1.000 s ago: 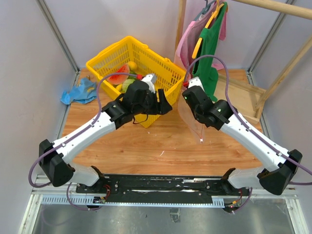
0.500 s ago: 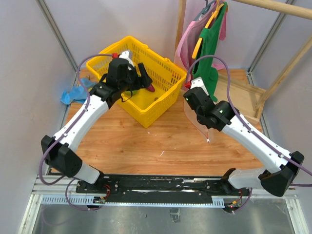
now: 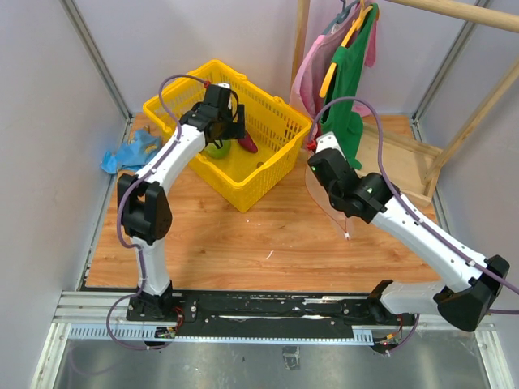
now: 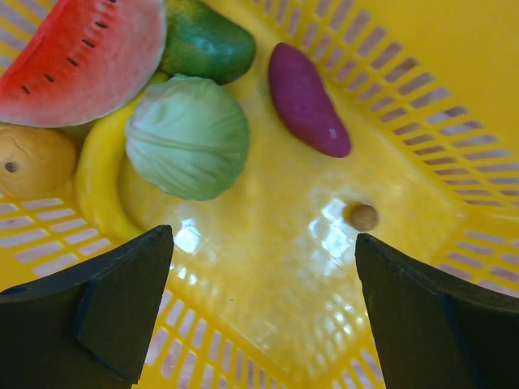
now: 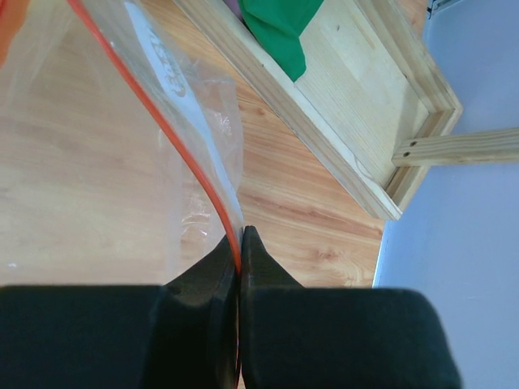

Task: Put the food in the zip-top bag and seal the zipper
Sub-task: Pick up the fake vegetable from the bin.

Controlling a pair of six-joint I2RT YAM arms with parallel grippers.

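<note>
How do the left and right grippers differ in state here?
The left gripper has jaws wide apart and empty, over the yellow basket; the right gripper has jaws shut on the zip-top bag at its zipper, over the table. Both are black.

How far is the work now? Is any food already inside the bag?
Done: the right gripper is shut on the zip-top bag at its zipper. In hand: the open left gripper hovers over the yellow basket holding the watermelon wedge and purple piece. Left: no food shows in the bag; filling and sealing remain.
</note>
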